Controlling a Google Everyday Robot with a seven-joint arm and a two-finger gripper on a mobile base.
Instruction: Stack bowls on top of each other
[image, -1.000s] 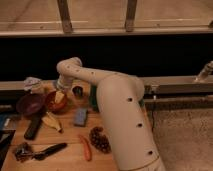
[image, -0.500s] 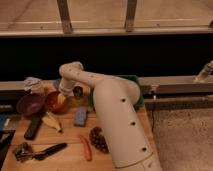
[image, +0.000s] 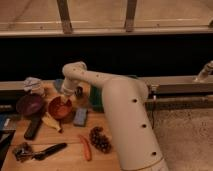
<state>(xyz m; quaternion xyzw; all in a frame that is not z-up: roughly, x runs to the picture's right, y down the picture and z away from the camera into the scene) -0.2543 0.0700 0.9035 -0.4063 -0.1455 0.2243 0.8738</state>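
At the orange-red bowl (image: 54, 111) — pincer (image: 64, 99); two bowls (purple bowl (image: 29, 104) beside).

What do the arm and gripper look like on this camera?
The arm is cream-white, built of thick, smooth, rounded segments, with a few small dark dots down the widest one. No loose cables show on the arm. The gripper, pale like the arm, is at the orange-red bowl.

No legible text, label, brand, number or sign is observed on any object or surface. The gripper (image: 65, 99) is positioned over the orange-red bowl (image: 56, 112).
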